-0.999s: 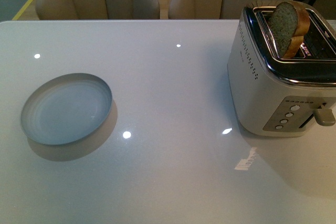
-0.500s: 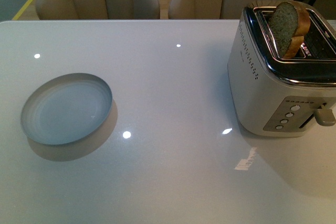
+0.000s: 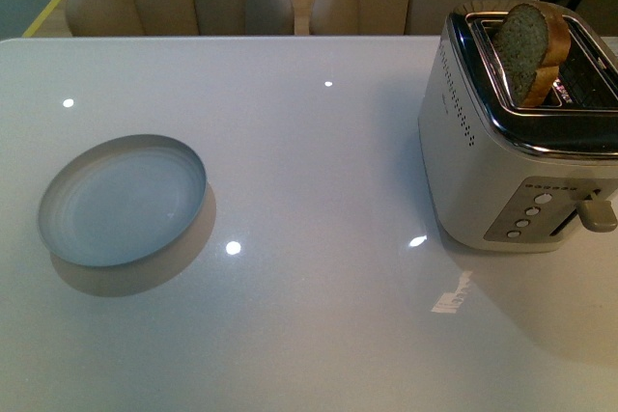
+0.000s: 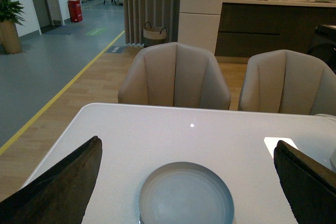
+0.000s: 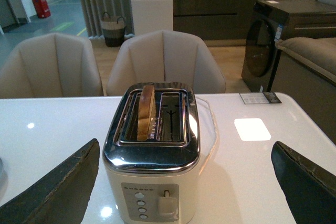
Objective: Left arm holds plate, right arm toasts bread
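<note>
Both grippers, left [image 4: 184, 182] and right [image 5: 184, 182], spread wide, empty. Bread [image 3: 529, 41] stands raised in toaster [image 3: 512, 156] left slot. Plate [image 3: 124, 200] sits left. Grip crust squarely, lift vertically.

1. Neither arm shows in the front view.
2. The left tool [image 4: 186, 182] appears only in its own wrist view, as two dark fingers [image 4: 58, 187] spread wide apart with nothing between them.
3. The right tool [image 5: 184, 182] is likewise spread wide, its dark fingers [image 5: 55, 190] gripping nothing.
</note>
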`<action>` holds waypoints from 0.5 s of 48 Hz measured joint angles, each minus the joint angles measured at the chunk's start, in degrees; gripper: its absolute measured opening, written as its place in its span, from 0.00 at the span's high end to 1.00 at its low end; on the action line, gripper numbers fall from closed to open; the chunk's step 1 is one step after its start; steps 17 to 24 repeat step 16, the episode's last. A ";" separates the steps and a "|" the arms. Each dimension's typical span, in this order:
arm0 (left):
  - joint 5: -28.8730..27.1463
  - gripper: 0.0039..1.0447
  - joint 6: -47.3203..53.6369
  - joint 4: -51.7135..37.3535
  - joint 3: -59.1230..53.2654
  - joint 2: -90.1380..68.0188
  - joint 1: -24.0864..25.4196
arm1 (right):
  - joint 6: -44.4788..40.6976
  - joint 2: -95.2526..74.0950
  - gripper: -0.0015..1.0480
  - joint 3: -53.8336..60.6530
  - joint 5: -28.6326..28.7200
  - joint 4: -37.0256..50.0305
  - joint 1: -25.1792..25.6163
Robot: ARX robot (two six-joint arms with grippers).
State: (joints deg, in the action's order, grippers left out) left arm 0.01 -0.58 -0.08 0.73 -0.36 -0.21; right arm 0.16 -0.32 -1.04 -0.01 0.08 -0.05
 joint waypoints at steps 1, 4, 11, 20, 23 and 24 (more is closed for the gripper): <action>0.00 0.07 0.00 0.00 0.00 0.00 0.00 | 0.00 0.00 0.09 0.00 0.00 0.00 0.00; 0.00 0.07 0.00 0.00 0.00 0.00 0.00 | 0.00 0.00 0.09 0.00 0.02 0.00 0.00; 0.00 0.07 0.00 0.00 0.00 0.00 0.00 | 0.00 0.00 0.09 0.00 0.00 0.00 0.00; 0.00 0.07 0.00 0.00 0.00 0.00 0.00 | 0.00 0.00 0.09 0.00 0.00 0.00 0.00; 0.00 0.07 0.00 0.00 0.00 0.00 0.00 | 0.00 0.00 0.09 0.00 0.00 0.00 0.00; 0.00 0.07 0.00 0.00 0.00 0.00 0.00 | 0.00 0.00 0.09 0.00 0.00 0.00 0.00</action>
